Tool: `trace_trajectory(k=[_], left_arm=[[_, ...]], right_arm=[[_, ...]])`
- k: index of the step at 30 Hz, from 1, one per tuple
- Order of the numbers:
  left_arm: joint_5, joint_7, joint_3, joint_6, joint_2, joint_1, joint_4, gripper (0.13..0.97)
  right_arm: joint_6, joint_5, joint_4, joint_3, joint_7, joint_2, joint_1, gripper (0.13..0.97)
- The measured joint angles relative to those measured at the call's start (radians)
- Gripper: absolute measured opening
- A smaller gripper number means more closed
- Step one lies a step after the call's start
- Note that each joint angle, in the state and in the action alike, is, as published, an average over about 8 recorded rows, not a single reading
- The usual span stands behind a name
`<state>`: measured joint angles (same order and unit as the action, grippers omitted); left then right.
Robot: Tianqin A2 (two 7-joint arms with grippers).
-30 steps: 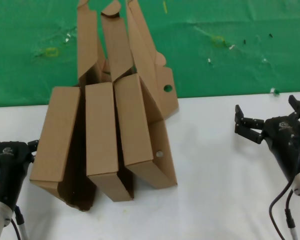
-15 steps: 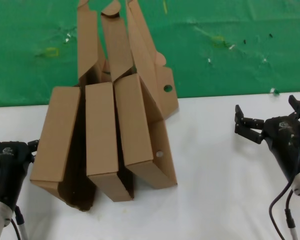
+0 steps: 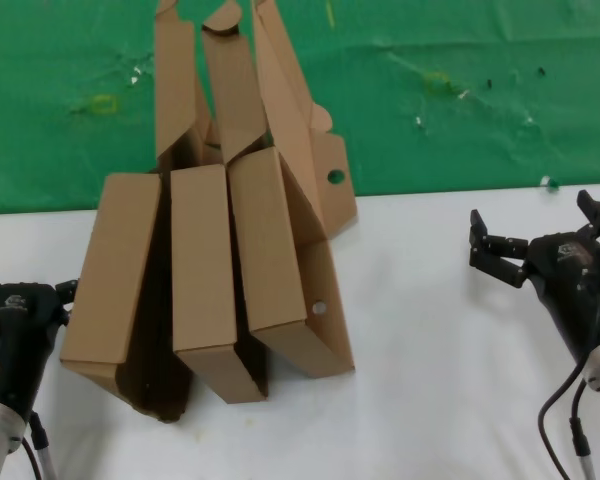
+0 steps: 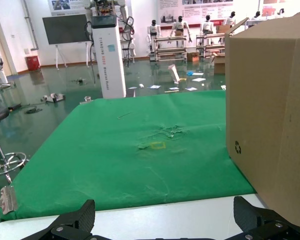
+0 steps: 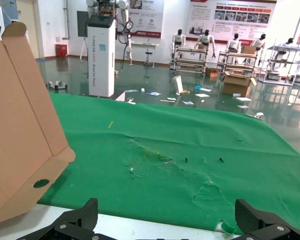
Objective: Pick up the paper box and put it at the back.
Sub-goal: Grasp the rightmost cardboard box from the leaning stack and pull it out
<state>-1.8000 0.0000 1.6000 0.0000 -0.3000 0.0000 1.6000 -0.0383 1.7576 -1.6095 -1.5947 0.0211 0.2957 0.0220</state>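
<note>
paper box point(image 3: 270, 250): taken to be the rightmost of three near-identical brown boxes stood side by side on the white table point(image 3: 430, 350); round holes are seen in its side wall and in its raised lid point(image 3: 315, 170), which leans up against the green cloth point(image 3: 480, 100).
long axis: run from about 12 o'clock at the far end to about 5 o'clock at the near end, as seen from the head; one long narrow face is turned towards the right arm.
right gripper point(image 3: 538, 228): held low over the table at the right edge, well apart from the paper box; its jaws are spread wide and nothing is held. From it the box lies at about 9 o'clock, with bare table between.
left gripper point(image 3: 22, 278): parked at the left edge, jaws likewise spread wide and empty. The leftmost box point(image 3: 110, 270) is just beside it at about 3 o'clock, and that box and the middle box point(image 3: 202, 260) stand between it and the paper box.
nearer arm: the left is closer in distance, but the right is judged better placed, since its path is unobstructed.
the back point(image 3: 460, 200): the far strip of table at the cloth's foot, at about 12 o'clock from the box's near end; open room is seen to the right of the lid.
coming move: a sideways reach towards 9 o'clock is judged to be needed, jaws set across the narrow width.
</note>
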Motion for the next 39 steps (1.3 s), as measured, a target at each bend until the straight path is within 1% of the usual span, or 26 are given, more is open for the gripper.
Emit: trace_trajectory(k=[4,7,10,13,16,20,25,26,30,34,38,39], left_arm=[[0.000,0.000,0.000,0.000,0.000,0.000,0.000,0.966],[0.000,0.000,0.000,0.000,0.000,0.000,0.000,0.966],[0.000,0.000,0.000,0.000,0.000,0.000,0.000,0.961],[0.000,0.000,0.000,0.000,0.000,0.000,0.000,0.955],[0.000,0.000,0.000,0.000,0.000,0.000,0.000,0.949],[0.000,0.000,0.000,0.000,0.000,0.000,0.000,0.917],[0.000,0.000,0.000,0.000,0.000,0.000,0.000,0.863],[0.000,0.000,0.000,0.000,0.000,0.000,0.000,0.863],[0.000,0.000,0.000,0.000,0.000,0.000,0.000,0.784],[0.000,0.000,0.000,0.000,0.000,0.000,0.000,0.706],[0.000,0.000,0.000,0.000,0.000,0.000,0.000,0.706],[0.000,0.000,0.000,0.000,0.000,0.000,0.000,0.678]], right_arm=[[0.000,0.000,0.000,0.000,0.000,0.000,0.000,0.966],[0.015,0.002,-0.019,-0.009,-0.004,0.026,-0.004,0.966],[0.054,0.024,-0.057,-0.041,-0.025,0.094,-0.011,0.966],[0.094,0.056,-0.112,-0.078,-0.052,0.193,-0.027,0.966],[0.079,0.086,-0.164,-0.086,-0.071,0.278,-0.056,0.966],[-0.048,0.136,-0.218,-0.036,-0.118,0.343,-0.109,0.966],[-0.265,0.253,-0.239,0.035,-0.248,0.385,-0.164,0.966],[-0.310,0.275,-0.238,0.044,-0.275,0.392,-0.172,0.966],[-0.473,0.331,-0.236,0.057,-0.351,0.413,-0.184,0.966],[-0.582,0.308,-0.239,0.013,-0.372,0.424,-0.165,0.966],[-0.622,0.229,-0.242,-0.073,-0.347,0.428,-0.116,0.961],[-0.625,0.206,-0.241,-0.096,-0.336,0.427,-0.101,0.960]])
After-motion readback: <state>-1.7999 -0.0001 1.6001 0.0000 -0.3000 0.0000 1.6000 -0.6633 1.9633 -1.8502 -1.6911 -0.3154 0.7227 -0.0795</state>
